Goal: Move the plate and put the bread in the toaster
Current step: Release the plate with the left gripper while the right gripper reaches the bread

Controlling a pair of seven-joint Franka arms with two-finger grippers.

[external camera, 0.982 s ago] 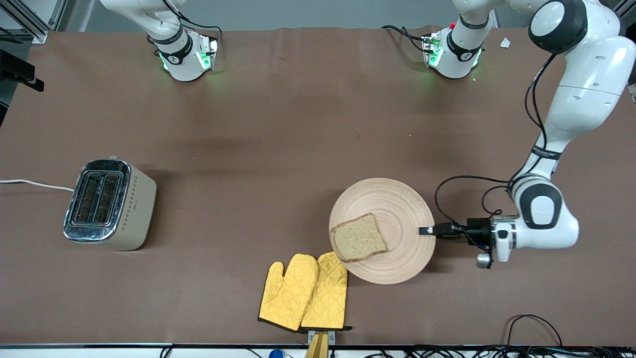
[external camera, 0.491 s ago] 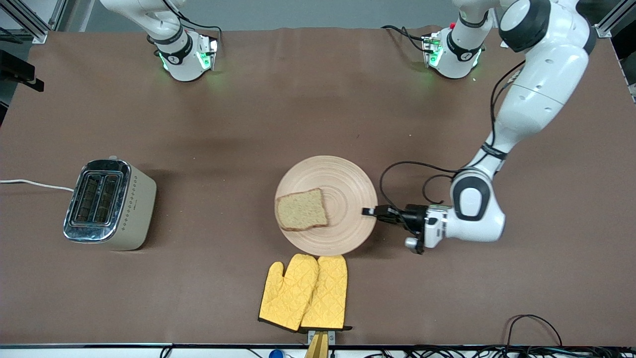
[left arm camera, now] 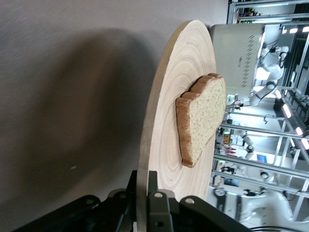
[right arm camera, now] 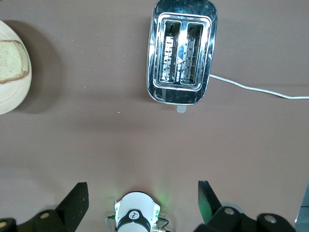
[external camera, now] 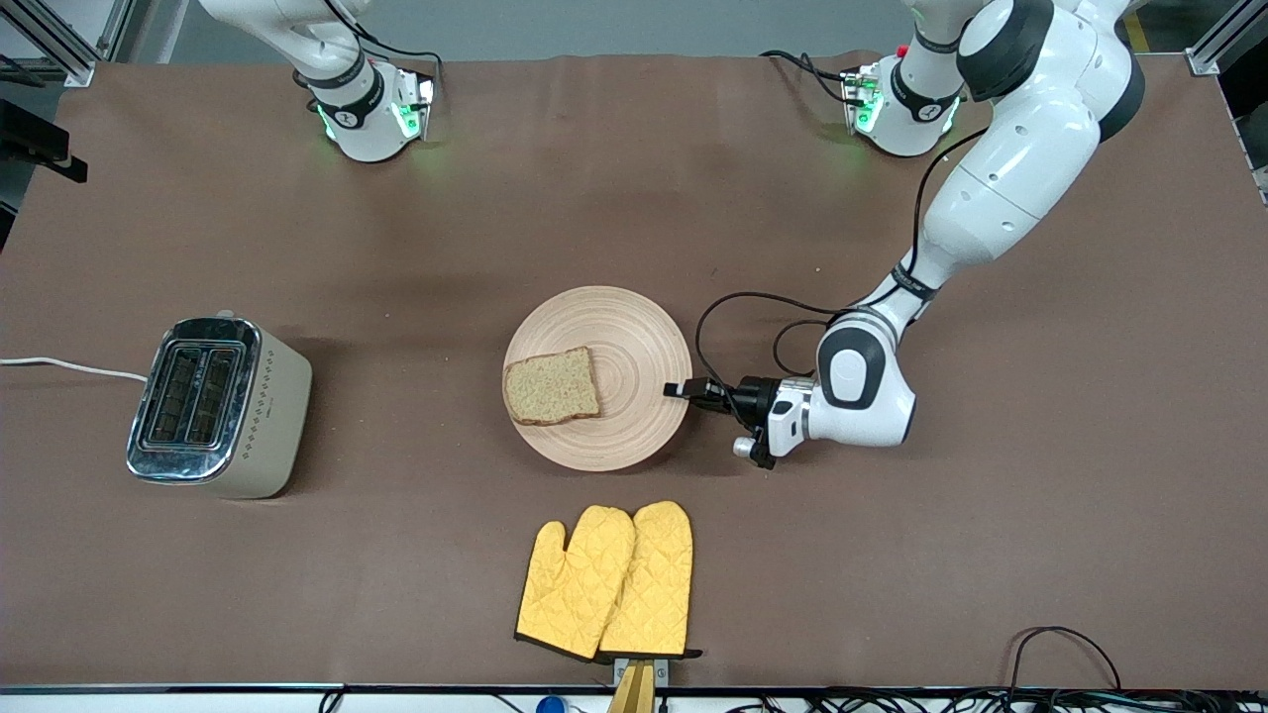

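Observation:
The round wooden plate (external camera: 634, 337) is held just above the middle of the table with the brown bread (external camera: 551, 386) on it, on its toaster side. My left gripper (external camera: 684, 389) is shut on the plate's rim at the edge toward the left arm's end; the left wrist view shows its fingers (left arm camera: 156, 191) pinching the plate (left arm camera: 164, 159) under the bread (left arm camera: 200, 118). The cream toaster (external camera: 213, 406) stands at the right arm's end with both slots empty. My right gripper (right arm camera: 142, 203) is open and empty high over its own base, and its view takes in the toaster (right arm camera: 182, 53), plate (right arm camera: 14, 94) and bread (right arm camera: 12, 67).
A pair of yellow oven mitts (external camera: 609, 579) lies nearer the front camera than the plate, at the table's edge. The toaster's white cord (external camera: 69, 366) runs off the right arm's end. Bare brown table lies between plate and toaster.
My left gripper has carried the plate with the bread toward the toaster and farther from the front camera, off the oven mitts. The right arm has not moved.

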